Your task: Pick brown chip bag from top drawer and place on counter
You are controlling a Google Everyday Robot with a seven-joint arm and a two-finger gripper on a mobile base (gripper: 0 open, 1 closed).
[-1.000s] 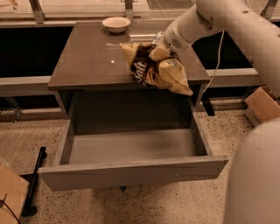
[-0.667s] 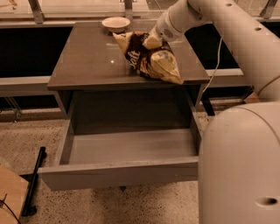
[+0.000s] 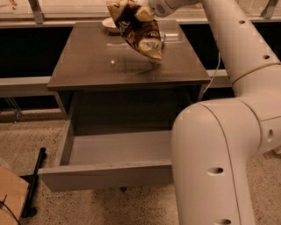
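Note:
The brown chip bag (image 3: pixel 138 27) hangs tilted above the back middle of the counter (image 3: pixel 101 61), its cream-yellow lower end just over the glossy surface. My gripper (image 3: pixel 145 9) is at the top of the view, shut on the bag's upper end. The top drawer (image 3: pixel 105 176) stands pulled out below the counter, its grey interior bare. My white arm fills the right side and hides the drawer's right part.
A white bowl (image 3: pixel 109 23) sits at the counter's back edge, partly behind the bag. A small silver can (image 3: pixel 162 37) shows just right of the bag. A black bar (image 3: pixel 33 184) lies on the speckled floor at left, next to a cardboard box (image 3: pixel 11 197).
The gripper has carried the bag from the counter's right front edge up and back over the counter's middle. The arm has swung in front of the drawer's right side.

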